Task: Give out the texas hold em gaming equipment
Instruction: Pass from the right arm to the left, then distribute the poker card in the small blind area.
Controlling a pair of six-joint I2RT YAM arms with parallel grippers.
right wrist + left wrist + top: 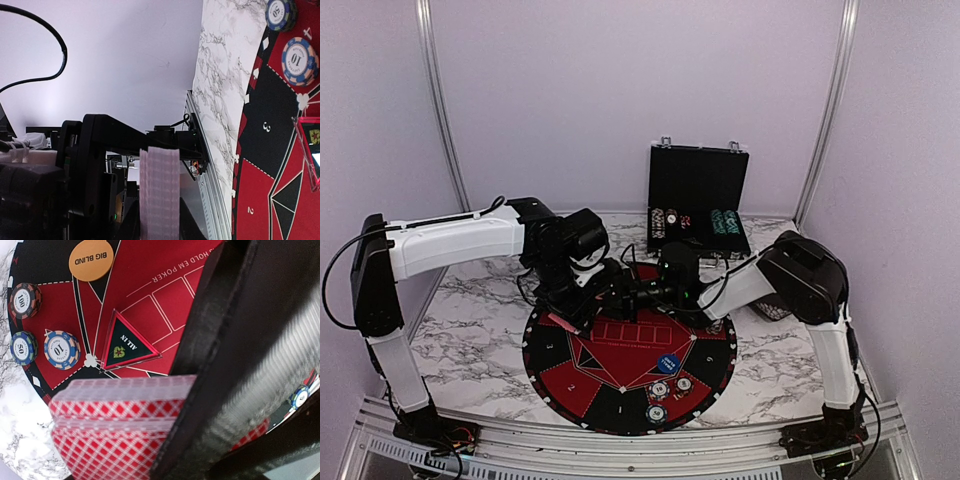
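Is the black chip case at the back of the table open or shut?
The black case is open: its lid stands upright, and rows of chips show in its bottom half.

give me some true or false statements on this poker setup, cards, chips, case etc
1. The left gripper holds a deck of cards with red backs. True.
2. The orange disc reads "small blind". False: it reads "big blind".
3. The case at the back is closed. False: its lid stands open.
4. A triangular marker reading "all in" lies on the mat. True.
5. The chip marked 10 lies on bare marble. False: it lies on the mat.
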